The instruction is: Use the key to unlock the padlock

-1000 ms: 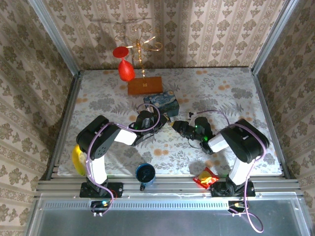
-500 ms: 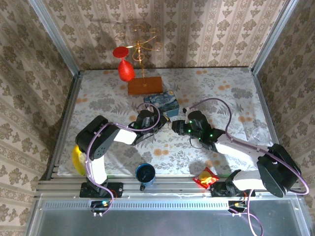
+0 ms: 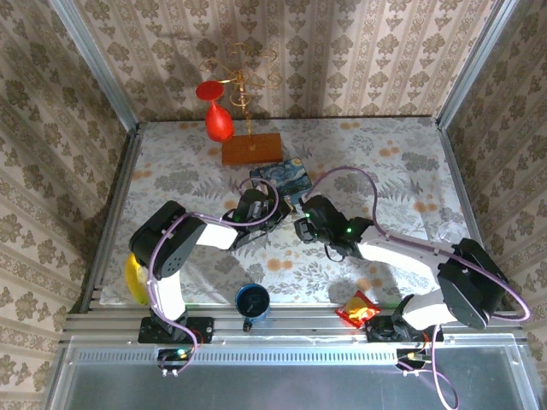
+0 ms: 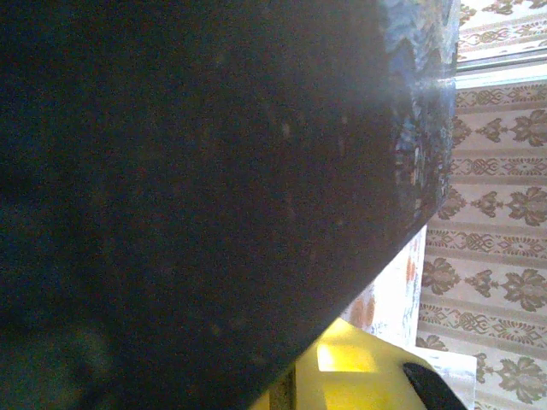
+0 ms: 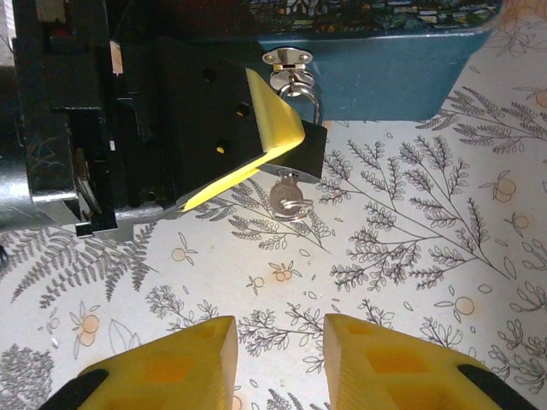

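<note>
My left arm is folded, its forearm lying toward 3 o'clock and its tool point(image 5: 248, 137) clamped on the padlock point(image 5: 309, 150). The padlock hangs at the blue tin's point(image 5: 376, 77) hasp with the key point(image 5: 287, 200) in it. My right arm reaches toward 10 o'clock over the worktop point(image 5: 427, 256). Its tool point(image 5: 280, 359) is partly spread and empty, with the padlock at its 12 o'clock.

My right arm point(image 3: 402, 252) has unfolded from its hunch by the base and now lies stretched low across the desk point(image 3: 410, 171), elbow swung out right. My right claw point(image 3: 301, 229) has risen a little and turned near the padlock point(image 5: 309, 147). Its cable loop point(image 3: 342, 169) shifted left.
</note>
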{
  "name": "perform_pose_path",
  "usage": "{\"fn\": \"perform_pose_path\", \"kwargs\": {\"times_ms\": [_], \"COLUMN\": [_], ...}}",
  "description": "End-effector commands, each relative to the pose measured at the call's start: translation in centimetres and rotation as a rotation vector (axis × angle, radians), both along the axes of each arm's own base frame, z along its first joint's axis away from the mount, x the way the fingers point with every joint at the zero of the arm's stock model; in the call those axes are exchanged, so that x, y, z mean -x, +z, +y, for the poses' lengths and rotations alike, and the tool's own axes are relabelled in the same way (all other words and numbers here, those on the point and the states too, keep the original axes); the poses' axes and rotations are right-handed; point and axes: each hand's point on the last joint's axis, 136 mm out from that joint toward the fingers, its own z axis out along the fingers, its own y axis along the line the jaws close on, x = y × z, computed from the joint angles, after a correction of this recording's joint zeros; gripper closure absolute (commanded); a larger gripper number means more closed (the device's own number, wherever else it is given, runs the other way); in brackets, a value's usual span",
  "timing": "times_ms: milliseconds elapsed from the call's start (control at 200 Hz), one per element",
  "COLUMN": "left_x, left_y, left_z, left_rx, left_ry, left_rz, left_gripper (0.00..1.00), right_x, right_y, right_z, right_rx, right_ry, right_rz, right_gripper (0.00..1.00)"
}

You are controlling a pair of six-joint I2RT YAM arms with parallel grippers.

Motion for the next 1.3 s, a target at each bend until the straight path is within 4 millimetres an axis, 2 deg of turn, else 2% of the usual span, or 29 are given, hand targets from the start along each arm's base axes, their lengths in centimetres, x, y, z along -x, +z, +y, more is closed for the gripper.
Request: {"fn": "perform_pose_path", "kwargs": {"times_ms": [0,145,460,640,1005,1295], "left_x": [0.2,0.3,0.4,0.5,0.8,0.8], "left_y": [0.4,0.3,0.2,0.1,-0.2,-0.2], "left_z": [0.0,0.1,-0.1,-0.2,-0.1,0.0], "left_rx": [-0.023,-0.027,-0.028,-0.027,-0.029,-0.023], "left_ry": [-0.030,-0.031,-0.041,-0.044,-0.049,-0.053], "left_rz": [0.011,0.020,0.035,0.041,0.052,0.057], "left_gripper": [0.98,0.98,0.98,0.98,0.99,0.98], "right_x": [-0.3,-0.5,-1.0,-1.3,-3.0,-4.0], "right_y": [-0.6,-0.8,-1.5,-2.2,-2.9,-3.6], "right_z": [-0.8,-0.5,-0.4,0.3,1.7,1.6], "right_rx": [0.112,0.124,0.149,0.153,0.185,0.260], "right_ry": [-0.004,0.000,-0.009,0.008,0.021,0.000], "right_rz": [-0.007,-0.005,0.004,0.019,0.002,-0.014], "right_gripper": [0.66,0.58,0.59,0.59,0.62,0.63]}}
